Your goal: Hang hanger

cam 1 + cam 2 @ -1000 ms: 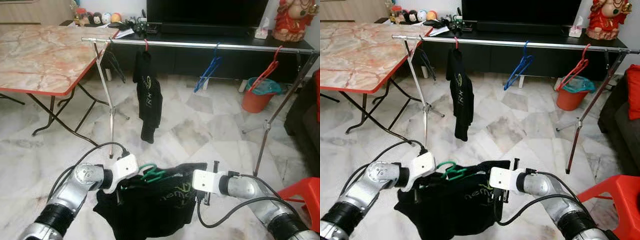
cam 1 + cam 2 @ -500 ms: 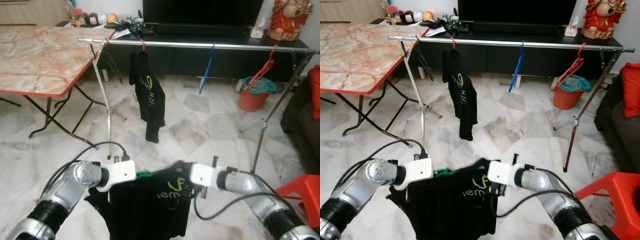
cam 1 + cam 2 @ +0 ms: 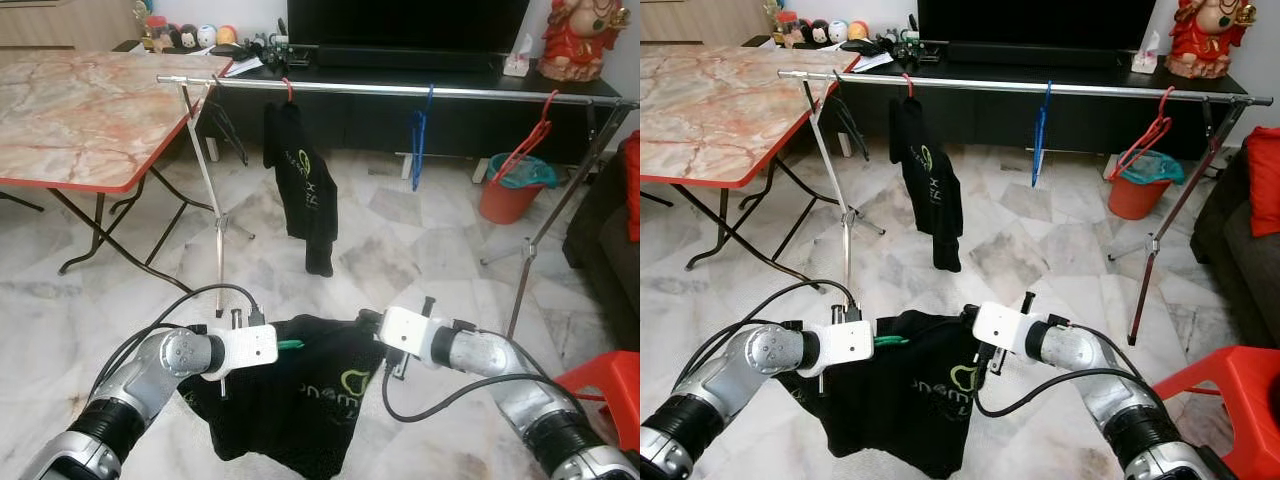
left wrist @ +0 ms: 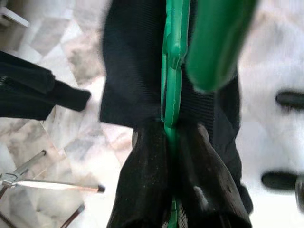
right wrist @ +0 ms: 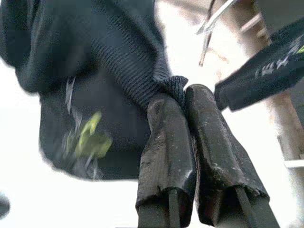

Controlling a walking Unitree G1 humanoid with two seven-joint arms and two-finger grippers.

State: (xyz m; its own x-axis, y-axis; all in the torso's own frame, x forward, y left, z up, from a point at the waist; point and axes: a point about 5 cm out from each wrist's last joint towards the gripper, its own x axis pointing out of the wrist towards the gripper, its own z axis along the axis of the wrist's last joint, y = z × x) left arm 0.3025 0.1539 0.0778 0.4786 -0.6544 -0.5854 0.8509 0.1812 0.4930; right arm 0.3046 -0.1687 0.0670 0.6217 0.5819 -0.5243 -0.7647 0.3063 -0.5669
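We see a black shirt (image 3: 300, 400) with a yellow-green logo on a green hanger (image 4: 172, 90), held between our left gripper (image 4: 172, 142) and right gripper (image 5: 183, 102), both with black fingers on silver arms. On the silver rail (image 3: 400, 90) hang a second black shirt (image 3: 305, 190) with like lettering on a red hanger (image 3: 290, 88), a blue hanger (image 3: 420, 140) and another red hanger (image 3: 530, 140). The table (image 3: 80, 110) is pinkish marble-patterned with a red edge, the floor (image 3: 400, 250) white-grey marble, the bucket (image 3: 510, 190) orange-red.

Marble table (image 3: 90, 110) w/ red edge at left, orange bucket (image 3: 512, 190) right, TV (image 3: 405, 22) behind
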